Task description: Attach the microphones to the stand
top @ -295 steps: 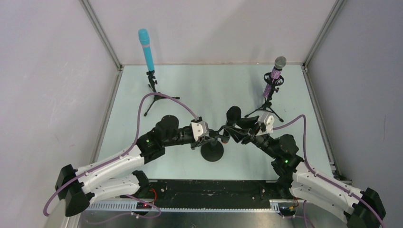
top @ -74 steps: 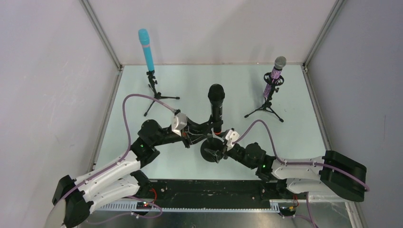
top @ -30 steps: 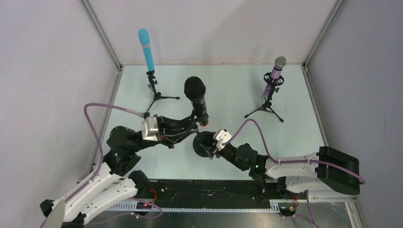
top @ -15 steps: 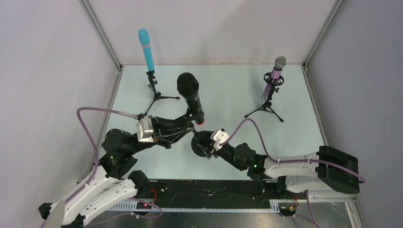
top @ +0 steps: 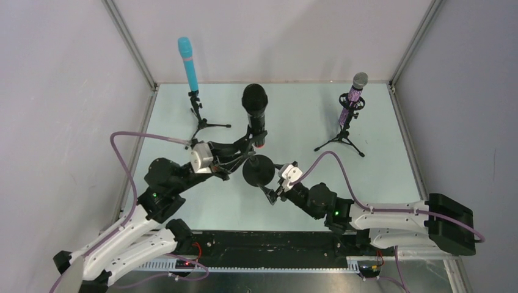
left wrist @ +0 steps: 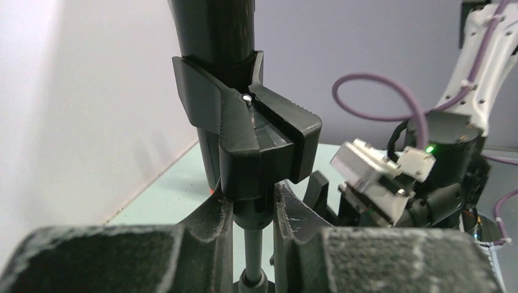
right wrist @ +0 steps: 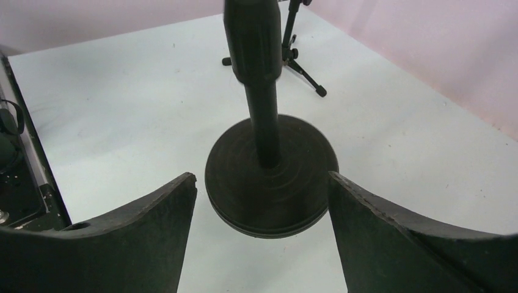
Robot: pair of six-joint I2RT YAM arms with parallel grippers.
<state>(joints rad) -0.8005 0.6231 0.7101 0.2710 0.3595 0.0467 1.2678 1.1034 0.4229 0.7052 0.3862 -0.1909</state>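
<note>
Top external: shows black microphone (top: pixel 255 110) clipped upright on stand (top: pixel 258 171) at middle of bench (top: pixel 305 116), orange end half hidden behind left gripper (top: pixel 246 150). Left wrist: crops microphone head; left gripper clamped on stand stem. Right wrist: crops stand top; right gripper (right wrist: pixel 261 177) spread wide, clear of base, against it earlier.

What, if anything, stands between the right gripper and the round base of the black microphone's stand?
Nothing visible does. The right gripper is open, and the round base lies just ahead of it, with only bare table showing between them.
</note>
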